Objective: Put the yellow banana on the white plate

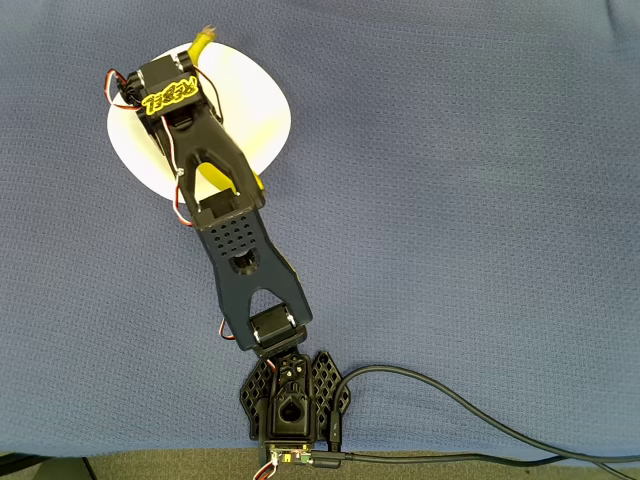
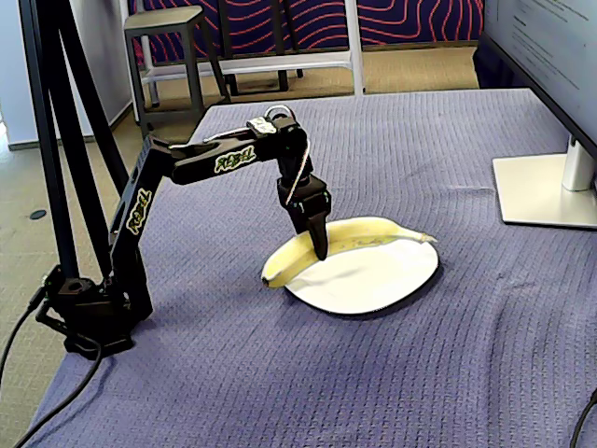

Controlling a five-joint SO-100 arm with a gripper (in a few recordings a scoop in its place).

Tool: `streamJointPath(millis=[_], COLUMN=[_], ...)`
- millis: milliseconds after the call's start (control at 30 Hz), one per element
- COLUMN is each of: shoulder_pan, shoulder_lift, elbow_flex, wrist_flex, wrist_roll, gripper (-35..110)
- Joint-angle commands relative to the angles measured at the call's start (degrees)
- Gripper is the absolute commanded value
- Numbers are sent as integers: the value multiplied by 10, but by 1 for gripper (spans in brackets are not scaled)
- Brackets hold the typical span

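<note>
- The curved bright-yellow banana (image 2: 350,237) lies along the far rim of the glossy white rounded-square plate (image 2: 373,277); one end overhangs the plate's left edge in the fixed view.
- The black gripper (image 2: 320,248) points down onto the banana's middle; its fingers seem closed around it, though I cannot tell for sure.
- Open blue quilted cloth (image 1: 470,200) surrounds the plate.
- The arm's yellow lettering reads "REBEL".

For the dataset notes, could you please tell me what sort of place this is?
Probably an office or lab used as a robot test bench: a table under blue-purple woven cloth, a grey metal stool on the floor behind, and a flat monitor stand at the table's right edge.
</note>
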Motion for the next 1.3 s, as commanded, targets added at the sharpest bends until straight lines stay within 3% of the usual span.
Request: streamJointPath(millis=[0,300,633,900,1267], shoulder_pan=[8,1,0,4,22], shoulder_lift=[18,18,20,42,194], elbow_flex=[-47,-47,-47,-47,46], wrist_flex=[6,8,10,4,-28], wrist_roll=[1,-2,-4,-4,-99], gripper=[11,28,29,0,0])
